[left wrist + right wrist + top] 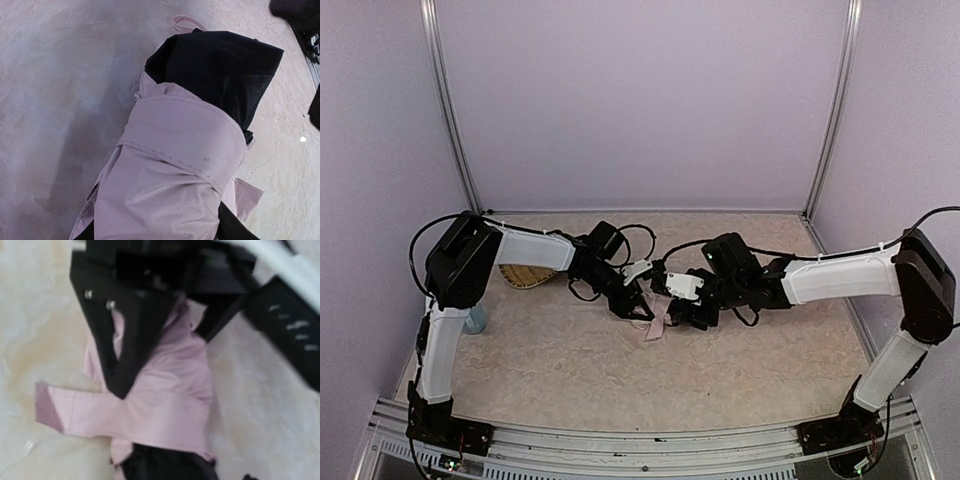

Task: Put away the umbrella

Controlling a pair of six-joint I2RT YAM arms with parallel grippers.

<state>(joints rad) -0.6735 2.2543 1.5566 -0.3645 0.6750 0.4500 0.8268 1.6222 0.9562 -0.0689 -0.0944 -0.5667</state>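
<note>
The umbrella (657, 320) lies folded on the table's middle, a pale pink bundle with black lining (220, 75) bulging out at one end. A pink strap (185, 135) is wrapped round it, and its tab (57, 410) sticks out sideways. My left gripper (638, 303) is shut on the umbrella (170, 400); its black fingers (125, 350) straddle the pink fabric in the right wrist view. My right gripper (688, 312) hovers close over the other side of the bundle. Its own fingertips show, standing apart, so it is open.
A woven bamboo tray (525, 275) lies at the back left, partly behind my left arm. A small pale blue object (475, 320) stands beside the left arm's lower link. Purple walls enclose the table on three sides.
</note>
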